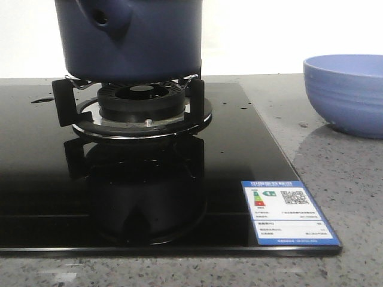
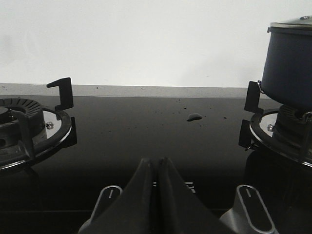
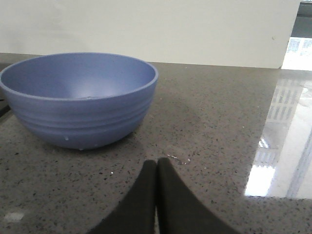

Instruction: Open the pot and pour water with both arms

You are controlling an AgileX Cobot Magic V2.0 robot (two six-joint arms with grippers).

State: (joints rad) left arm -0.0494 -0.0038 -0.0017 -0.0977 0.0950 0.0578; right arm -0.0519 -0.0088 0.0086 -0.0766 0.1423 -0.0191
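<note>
The speckled grey stone worktop (image 1: 335, 197) carries a glossy black glass hob (image 1: 36, 179), mirror-smooth and reflecting what stands on it; only the front view shows the blue energy-label sticker (image 1: 289, 212) at its near right corner; the large dark navy-blue matte pot (image 1: 128, 39) sits on the black pronged burner support (image 1: 137, 104) at the hob's right burner, its stubby hollow side handle with a round hole turned toward the front camera; the left wrist view alone shows a metal-looking lid (image 2: 292, 22) on the pot, a second, bare burner (image 2: 24, 122) well apart from it, water drops (image 2: 194, 116) on the glass between, and two silver knobs (image 2: 251, 209); the light-blue ribbed round bowl (image 3: 78, 97) stands on the stone beside the hob, its inside visible only from the right wrist; the left gripper (image 2: 157, 163) is clenched on nothing, fingers pressed together over the hob; the right gripper (image 3: 156, 165) is likewise clenched, low near the bowl.
</note>
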